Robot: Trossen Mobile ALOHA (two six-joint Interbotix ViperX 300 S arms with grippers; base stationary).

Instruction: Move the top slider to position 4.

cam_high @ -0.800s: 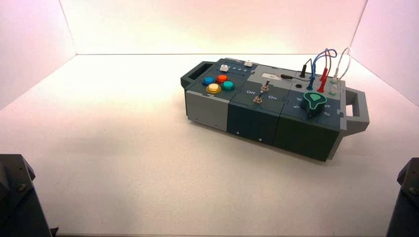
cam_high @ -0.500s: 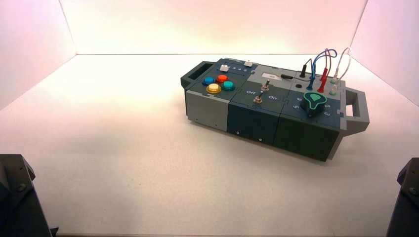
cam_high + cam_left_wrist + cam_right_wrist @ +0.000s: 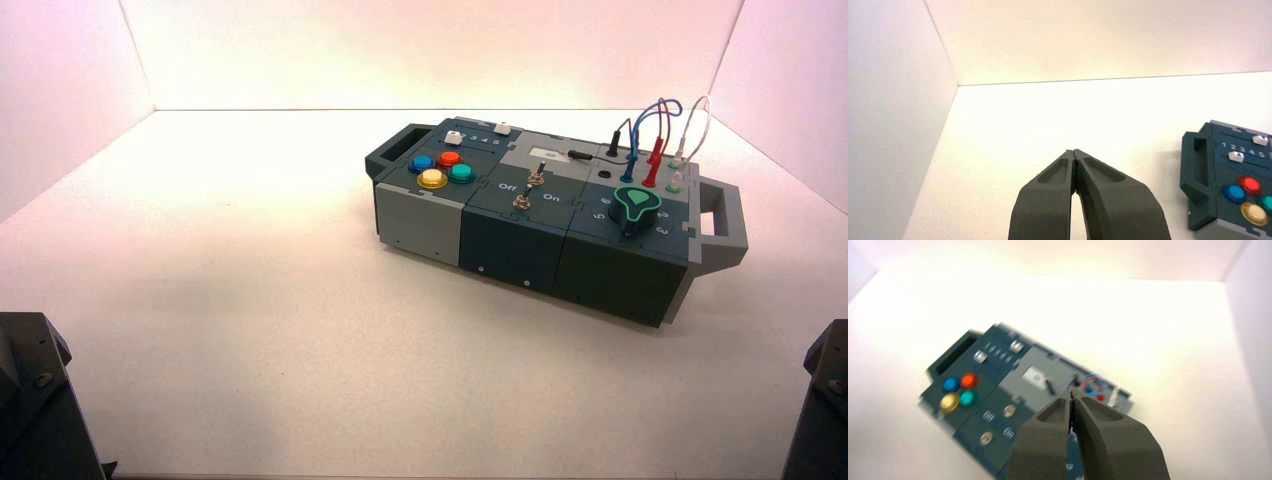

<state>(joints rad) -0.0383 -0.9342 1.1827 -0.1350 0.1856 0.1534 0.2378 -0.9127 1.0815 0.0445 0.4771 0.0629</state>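
Observation:
The box (image 3: 520,235) stands right of centre, turned a little. The top slider's bright-white knob (image 3: 502,128) sits in the far track at the box's back. It also shows in the left wrist view (image 3: 1261,140), near the 5 end of the printed row 1 2 3 4 5, and in the right wrist view (image 3: 1017,345). The greyer knob (image 3: 455,138) sits in the nearer track. My left gripper (image 3: 1074,151) is shut and empty, far left of the box. My right gripper (image 3: 1071,394) is shut and empty, high above the box.
Blue, red, yellow and teal push buttons (image 3: 441,168) sit in front of the sliders. Two toggle switches (image 3: 528,188), a green knob (image 3: 635,208) and plugged wires (image 3: 655,130) lie further right. White walls enclose the table. The arm bases (image 3: 30,400) sit at the near corners.

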